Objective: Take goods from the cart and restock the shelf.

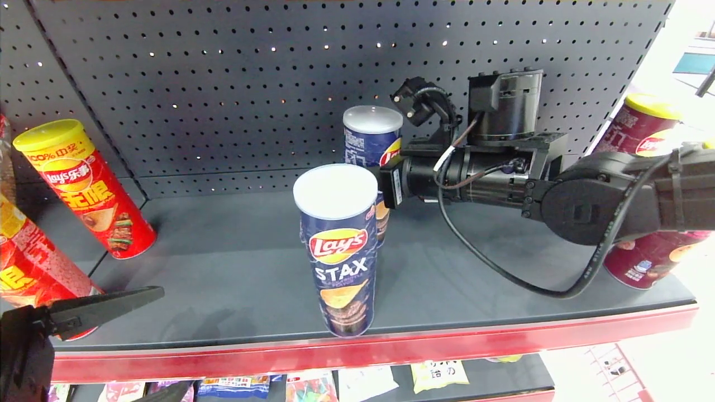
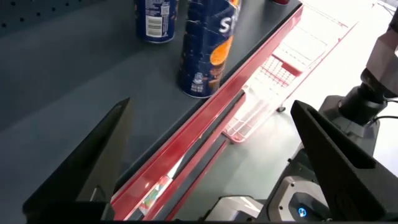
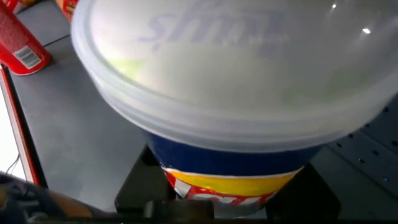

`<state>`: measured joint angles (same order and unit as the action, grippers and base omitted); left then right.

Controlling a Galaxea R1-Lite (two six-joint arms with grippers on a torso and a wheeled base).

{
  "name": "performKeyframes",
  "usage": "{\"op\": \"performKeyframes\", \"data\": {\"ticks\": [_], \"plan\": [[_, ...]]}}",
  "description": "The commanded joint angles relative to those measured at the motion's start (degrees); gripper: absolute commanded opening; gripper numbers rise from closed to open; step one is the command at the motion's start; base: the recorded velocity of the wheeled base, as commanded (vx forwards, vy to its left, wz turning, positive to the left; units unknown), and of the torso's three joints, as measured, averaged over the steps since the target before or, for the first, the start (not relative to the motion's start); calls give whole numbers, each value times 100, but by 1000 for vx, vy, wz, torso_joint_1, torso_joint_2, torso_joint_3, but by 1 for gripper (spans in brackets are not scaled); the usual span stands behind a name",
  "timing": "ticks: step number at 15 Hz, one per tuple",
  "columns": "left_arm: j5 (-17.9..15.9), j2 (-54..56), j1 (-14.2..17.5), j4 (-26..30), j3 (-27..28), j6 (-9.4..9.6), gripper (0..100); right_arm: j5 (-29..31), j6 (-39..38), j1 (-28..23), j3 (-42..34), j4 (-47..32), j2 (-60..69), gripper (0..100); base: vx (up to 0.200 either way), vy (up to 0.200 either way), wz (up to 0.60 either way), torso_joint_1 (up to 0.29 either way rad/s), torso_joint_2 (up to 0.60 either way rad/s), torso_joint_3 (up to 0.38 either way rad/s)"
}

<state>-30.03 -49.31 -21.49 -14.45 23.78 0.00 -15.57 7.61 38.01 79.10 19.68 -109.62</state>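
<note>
The right gripper (image 1: 386, 188) gripped the rear blue cardboard chip can with a clear lid (image 1: 371, 137), upright on the dark grey metal shelf (image 1: 223, 268). A front blue chip can with a white lid (image 1: 339, 251) hid its base. A red yellow-lidded can (image 1: 84, 187) stood well to the left. The left wrist view showed that base on the shelf, and the left gripper (image 2: 210, 106) with its jaws wide and empty at the front lip.

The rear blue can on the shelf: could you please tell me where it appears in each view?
Head view: rear blue can stands mid-shelf, behind the front blue can.
Left wrist view: its lower part, beyond the front can.
Right wrist view: close up, clear lid nearest the camera.
Shared landmark: the grey shelf board.
</note>
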Motion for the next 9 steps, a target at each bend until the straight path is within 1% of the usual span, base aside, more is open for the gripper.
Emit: {"op": "performKeyframes", "data": {"ticks": [1, 2, 3, 7, 9], "plan": [[-3, -8, 5, -6, -5, 0, 100, 1, 4, 5, -18, 1, 2, 0, 0, 0, 0, 0, 0, 0], [-3, -8, 5, -6, 3, 0, 100, 1, 4, 5, -44, 1, 11, 0, 0, 0, 0, 0, 0, 0], [-3, -17, 5, -6, 3, 0, 100, 1, 4, 5, -71, 1, 19, 100, 0, 0, 0, 0, 0, 0], [-3, -44, 5, -6, -14, 0, 100, 19, -66, 13, -123, -8, 178, 100, 0, 0, 0, 0, 0, 0], [-3, -52, 5, 3, -14, -9, 100, 19, -75, 13, -273, -8, 327, 100, 0, 0, 0, 0, 0, 0]]}}
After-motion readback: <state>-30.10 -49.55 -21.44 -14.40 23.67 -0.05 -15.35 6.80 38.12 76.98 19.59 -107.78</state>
